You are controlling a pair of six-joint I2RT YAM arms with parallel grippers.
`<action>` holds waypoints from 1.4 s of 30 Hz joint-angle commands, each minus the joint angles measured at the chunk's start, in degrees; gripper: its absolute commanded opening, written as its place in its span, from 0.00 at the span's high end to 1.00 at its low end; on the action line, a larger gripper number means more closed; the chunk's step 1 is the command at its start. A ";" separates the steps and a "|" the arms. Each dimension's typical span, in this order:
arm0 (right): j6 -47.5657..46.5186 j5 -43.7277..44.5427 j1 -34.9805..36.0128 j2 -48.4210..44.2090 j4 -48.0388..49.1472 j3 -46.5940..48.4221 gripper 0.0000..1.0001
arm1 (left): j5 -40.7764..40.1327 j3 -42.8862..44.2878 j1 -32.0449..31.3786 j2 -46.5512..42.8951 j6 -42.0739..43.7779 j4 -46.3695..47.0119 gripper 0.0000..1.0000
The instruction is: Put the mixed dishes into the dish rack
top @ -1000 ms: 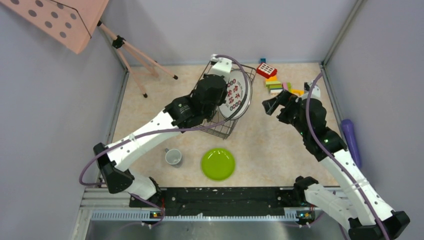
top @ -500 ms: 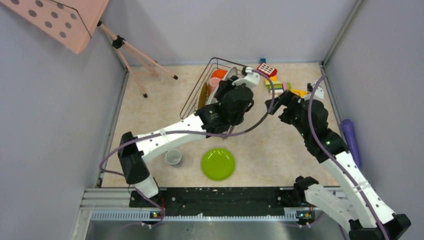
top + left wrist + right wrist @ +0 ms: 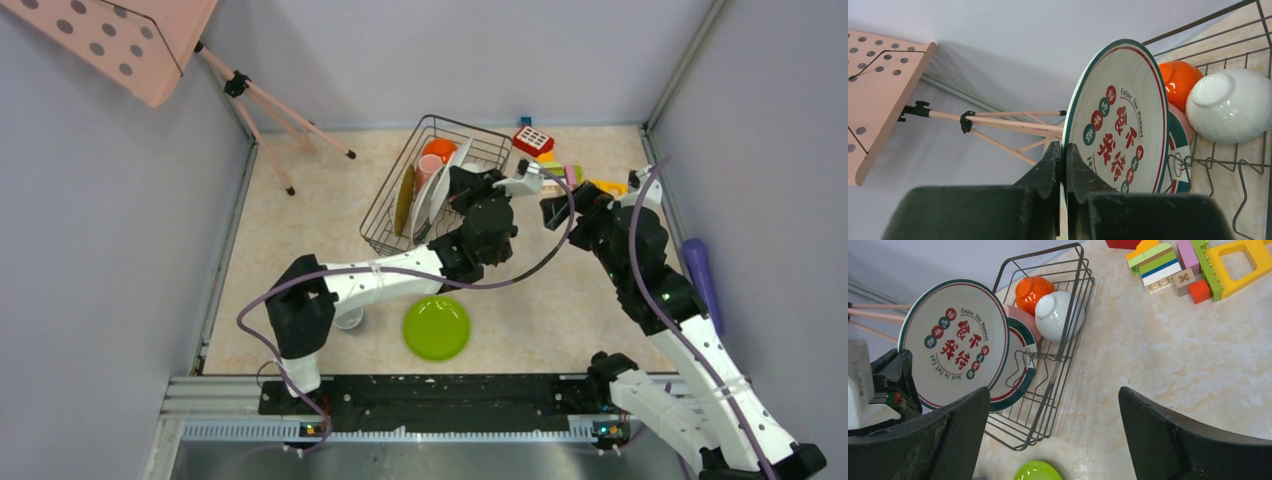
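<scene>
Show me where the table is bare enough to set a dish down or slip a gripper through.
Bare table lies left of the dish rack, between the tripod stand and the left arm. Another patch sits between the lime-green plate and the right arm. Crowded: the toy blocks at the far right, and the rack itself.

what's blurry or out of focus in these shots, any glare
Left wrist: left end effector a dark close-up blur, white printed plate sharp, small highlight on orange bowl. Right wrist: right end effector soft-edged, toy blocks crisp. Top external: even light.
</scene>
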 commanded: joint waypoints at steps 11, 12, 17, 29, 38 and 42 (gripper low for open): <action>0.44 1.21 0.30 -1.26 0.21 0.98 0.04 | -1.16 -2.18 0.30 1.29 1.37 8.13 1.00; 0.48 1.33 0.29 -1.33 0.07 0.93 0.04 | -1.06 -2.42 0.37 1.20 0.14 6.73 1.00; 0.53 1.39 0.29 -1.64 -0.21 0.97 0.04 | -0.96 -4.30 0.91 0.87 -3.83 3.68 1.00; 1.12 5.30 0.29 -5.78 -1.30 -0.93 0.05 | -0.02 -8.60 2.13 0.80 -10.47 -1.01 1.00; 1.54 5.61 0.34 -5.87 -2.41 -0.99 0.05 | 5.60 -5.23 4.11 -1.59 -33.56 -25.84 1.00; 1.58 5.29 0.31 -5.92 -2.71 -1.19 0.04 | 10.46 -4.28 6.63 -3.02 -43.72 -35.07 1.00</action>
